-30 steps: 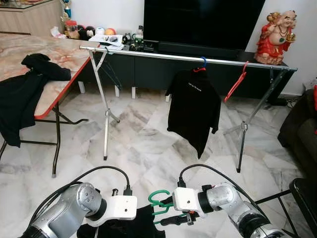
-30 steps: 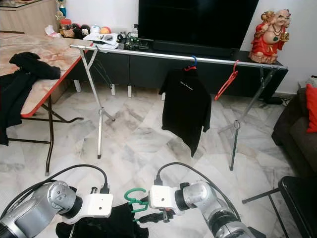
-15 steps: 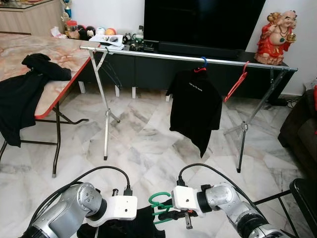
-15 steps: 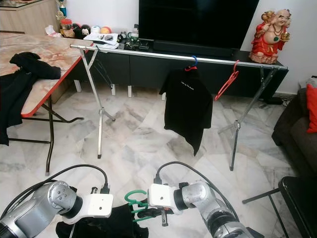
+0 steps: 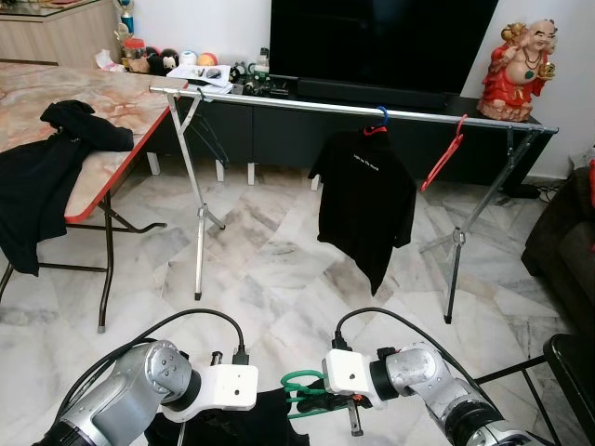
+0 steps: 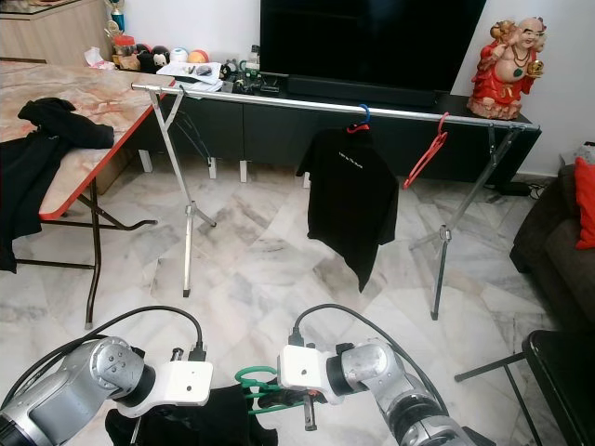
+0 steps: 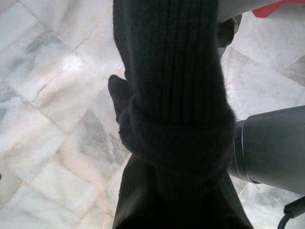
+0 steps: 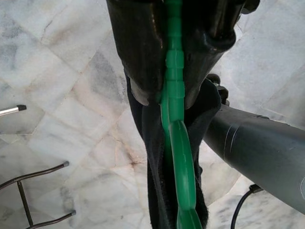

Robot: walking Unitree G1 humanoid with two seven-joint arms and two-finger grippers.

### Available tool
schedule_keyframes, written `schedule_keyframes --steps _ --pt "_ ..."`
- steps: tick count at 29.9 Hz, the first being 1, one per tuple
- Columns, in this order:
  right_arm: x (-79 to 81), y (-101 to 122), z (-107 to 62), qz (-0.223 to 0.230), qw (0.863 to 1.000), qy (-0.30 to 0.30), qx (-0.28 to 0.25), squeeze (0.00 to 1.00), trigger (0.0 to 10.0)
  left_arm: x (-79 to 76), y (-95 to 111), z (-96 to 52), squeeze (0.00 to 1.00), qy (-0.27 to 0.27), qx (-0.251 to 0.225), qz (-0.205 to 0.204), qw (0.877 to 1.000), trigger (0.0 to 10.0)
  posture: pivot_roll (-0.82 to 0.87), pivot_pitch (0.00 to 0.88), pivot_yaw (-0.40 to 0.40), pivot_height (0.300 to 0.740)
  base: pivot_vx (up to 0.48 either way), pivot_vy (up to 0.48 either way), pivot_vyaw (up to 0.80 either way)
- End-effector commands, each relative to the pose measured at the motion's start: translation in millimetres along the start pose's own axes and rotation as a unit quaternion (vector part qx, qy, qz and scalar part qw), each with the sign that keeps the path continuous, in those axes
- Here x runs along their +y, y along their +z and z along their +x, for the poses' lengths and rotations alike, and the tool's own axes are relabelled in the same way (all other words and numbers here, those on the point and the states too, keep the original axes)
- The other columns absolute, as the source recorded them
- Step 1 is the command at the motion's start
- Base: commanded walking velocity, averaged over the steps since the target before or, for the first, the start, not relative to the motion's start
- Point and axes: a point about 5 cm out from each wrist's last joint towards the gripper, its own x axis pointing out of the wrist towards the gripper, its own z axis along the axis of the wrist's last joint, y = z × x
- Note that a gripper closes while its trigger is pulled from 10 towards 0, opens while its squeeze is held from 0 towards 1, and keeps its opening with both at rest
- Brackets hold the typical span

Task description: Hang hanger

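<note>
The green hanger (image 8: 175,119), dressed in a black garment (image 7: 171,119), is held clamped in the jaws of the right gripper (image 8: 174,88), low before the robot, with the rail (image 5: 353,109) well ahead and above; the left gripper's state cannot be told.

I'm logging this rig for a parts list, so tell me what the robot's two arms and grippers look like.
Both arms are silver metal with rounded cylindrical joints, each ending in a boxy white wrist block with a black cable looping out of its top. The left gripper and the right gripper both extend from these blocks. In the right wrist view the fingers are glossy black.
</note>
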Motion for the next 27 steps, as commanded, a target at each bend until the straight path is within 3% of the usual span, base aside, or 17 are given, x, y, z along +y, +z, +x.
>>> schedule_keyframes --steps 1,5,10,11,12,13,14,15,27 --pt "-1.5 -1 -2.1 0.015 1.000 -0.016 -0.009 0.00 0.0 6.3 8 -6.0 0.00 0.009 -0.002 0.028 1.000 10.0 0.19 0.022 -0.111 0.740 0.000 0.000 0.00" --pt "-1.6 -2 -1.3 0.019 0.999 -0.029 -0.012 0.00 0.0 13.0 10 -16.1 0.00 0.021 -0.010 0.026 0.999 10.0 0.19 0.024 -0.108 0.740 0.000 0.000 0.00" --pt "2.9 -6 1.1 0.025 0.999 -0.033 -0.012 0.00 0.0 16.1 23 -28.2 0.00 0.017 -0.064 0.024 0.998 10.0 0.19 0.028 -0.108 0.740 0.000 0.000 0.00" --pt "3.2 -7 1.1 0.027 0.999 -0.038 -0.012 0.00 0.0 14.2 24 -30.5 0.22 0.005 -0.070 0.027 0.997 10.0 0.19 0.028 -0.107 0.740 0.000 0.000 0.00" --pt "2.3 -6 1.1 0.026 0.999 -0.044 -0.014 0.00 0.0 13.4 25 -31.9 0.50 -0.001 -0.072 0.029 0.997 10.0 0.19 0.029 -0.107 0.740 0.000 0.000 0.00" --pt "2.3 -6 1.1 0.026 0.999 -0.044 -0.014 0.00 0.0 13.4 25 -31.9 0.50 -0.001 -0.072 0.029 0.997 10.0 0.19 0.029 -0.107 0.740 0.000 0.000 0.00" --pt "0.5 -5 1.1 0.026 0.998 -0.058 -0.019 0.00 0.0 12.3 25 -33.9 0.91 -0.008 -0.072 0.032 0.997 10.0 0.19 0.029 -0.107 0.740 0.000 0.000 0.00" --pt "-0.7 -4 1.3 0.028 0.997 -0.067 -0.023 0.00 0.0 11.7 25 -35.3 1.00 -0.014 -0.068 0.037 0.997 10.0 0.19 0.030 -0.106 0.740 0.000 0.000 0.00" --pt "0.8 -5 3.7 0.040 0.995 -0.082 -0.034 0.00 0.0 11.8 22 -41.9 1.00 -0.020 -0.059 0.043 0.997 10.0 0.20 0.035 -0.106 0.740 0.000 0.000 0.00"
